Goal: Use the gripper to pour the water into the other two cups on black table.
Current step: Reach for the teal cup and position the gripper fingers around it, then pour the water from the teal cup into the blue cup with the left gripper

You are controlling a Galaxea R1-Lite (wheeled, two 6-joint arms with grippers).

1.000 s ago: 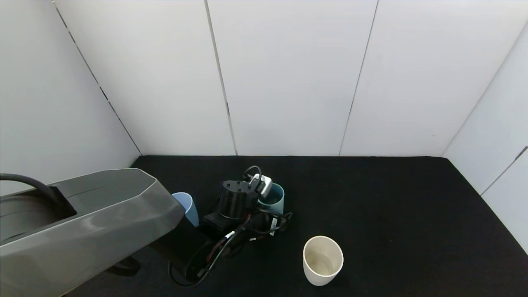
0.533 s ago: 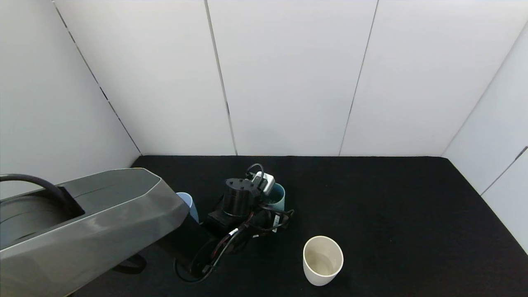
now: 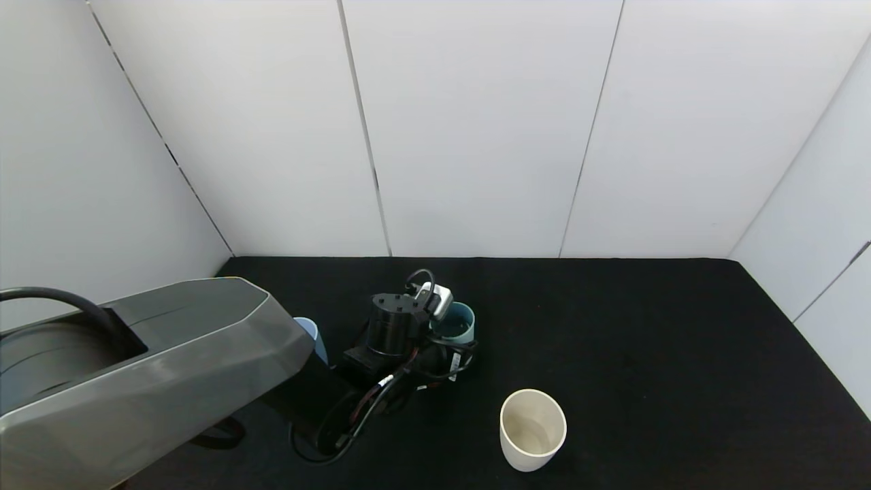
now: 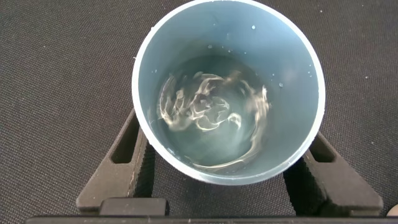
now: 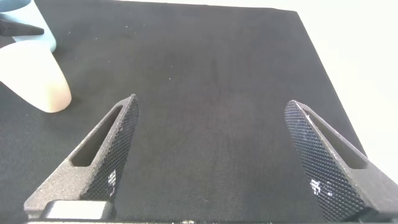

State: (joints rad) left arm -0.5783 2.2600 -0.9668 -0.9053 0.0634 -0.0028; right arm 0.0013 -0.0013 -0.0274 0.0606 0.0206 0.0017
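Blue cup (image 3: 311,335) at 9 o'clock of grip, half hidden by arm. Left gripper (image 3: 446,340) clamped tight on teal cup (image 3: 454,322), table (image 3: 646,354) centre; water (image 4: 214,118) swirling inside, upright to avoid spill. Cream cup (image 3: 532,429) at 5 o'clock, awaiting pour. Right gripper (image 5: 214,155) spread wide, empty, hovering clear.

Your left gripper (image 4: 227,177): reached forward, low at mid-bench, fingers (image 4: 121,165) clamped on the teal cup (image 4: 227,87) | Your right gripper (image 5: 214,158): fingers spread wide, nothing between them

White panel walls (image 3: 476,129) all around
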